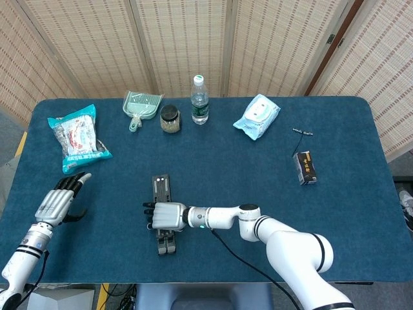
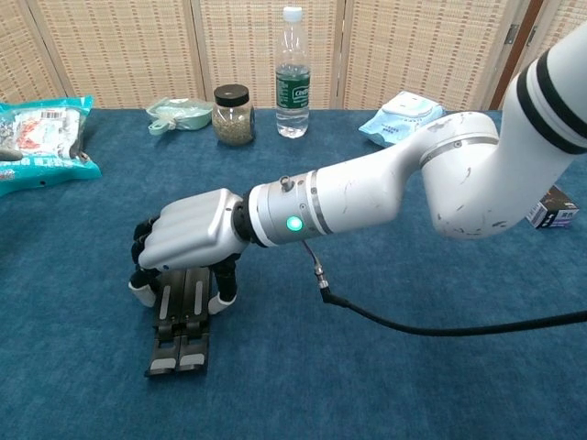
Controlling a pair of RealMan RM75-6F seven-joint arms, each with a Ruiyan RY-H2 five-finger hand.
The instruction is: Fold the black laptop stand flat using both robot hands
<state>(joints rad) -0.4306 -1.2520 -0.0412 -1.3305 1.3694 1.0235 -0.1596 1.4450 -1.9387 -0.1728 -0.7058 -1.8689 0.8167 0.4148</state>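
Black laptop stand (image 1: 162, 194), lying lengthwise on the blue worktop (image 1: 335, 213) near its front middle, appears folded low already. Right hand (image 2: 188, 238): palm down over the stand's middle, fingers curled down around both long sides, clamped on it. Left hand (image 1: 63, 197): well apart at the front left, fingers apart, holding nothing. Step in hand, by judgement: pressing the stand flat; best done with even downward pressure over the middle, the left hand brought in to steady the far end so the stand does not skid or spring. Room: bare cloth on both sides of the stand and between it and the left hand. Snack bag (image 1: 79, 135), dustpan (image 1: 141, 106), jar (image 1: 170, 119) and water bottle (image 1: 200, 100) stand far back; small box (image 1: 305, 168) far right. Front edge near; avoid pushing forward.
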